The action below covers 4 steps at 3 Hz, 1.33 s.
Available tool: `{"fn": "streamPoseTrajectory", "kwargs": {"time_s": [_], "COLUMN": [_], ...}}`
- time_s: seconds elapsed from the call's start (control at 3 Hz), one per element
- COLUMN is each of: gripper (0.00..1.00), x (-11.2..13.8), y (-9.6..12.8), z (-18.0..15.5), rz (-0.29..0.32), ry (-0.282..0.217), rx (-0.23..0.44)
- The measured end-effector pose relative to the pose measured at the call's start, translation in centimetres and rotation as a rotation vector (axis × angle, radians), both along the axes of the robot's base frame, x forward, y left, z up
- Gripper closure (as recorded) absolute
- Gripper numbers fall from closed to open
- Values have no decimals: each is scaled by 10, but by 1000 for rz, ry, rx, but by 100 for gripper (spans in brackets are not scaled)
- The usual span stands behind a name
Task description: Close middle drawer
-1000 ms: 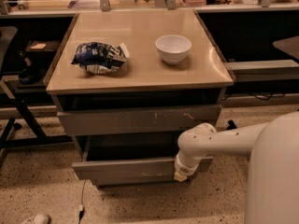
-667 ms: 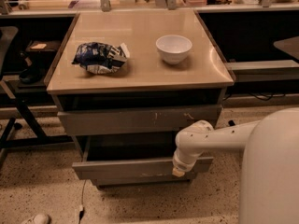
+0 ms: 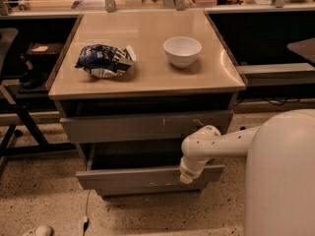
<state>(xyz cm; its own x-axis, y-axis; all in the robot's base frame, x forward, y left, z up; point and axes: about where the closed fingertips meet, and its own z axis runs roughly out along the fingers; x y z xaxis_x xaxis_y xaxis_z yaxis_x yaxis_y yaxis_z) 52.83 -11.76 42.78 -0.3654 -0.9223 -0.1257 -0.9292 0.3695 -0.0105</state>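
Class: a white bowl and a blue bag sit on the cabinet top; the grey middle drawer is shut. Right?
No: the camera view shows the grey metal middle drawer pulled out, with the gripper at the right end of its front. The rest holds.

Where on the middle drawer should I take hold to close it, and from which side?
No handle shows on the middle drawer, so its open top lip is the only grippable part. It is probably better to press the flat front squarely from the front, nearer centre. The gripper sits at the front's right part.
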Motion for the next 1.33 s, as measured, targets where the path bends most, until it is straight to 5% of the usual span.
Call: {"fn": "streamPoseTrajectory", "kwargs": {"time_s": [1.0, 1.33], "gripper": [12, 0], "x": [0, 0], "y": [0, 0], "z": [0, 0], "rz": [0, 0], "ry": [0, 0], "rx": [0, 0]}}
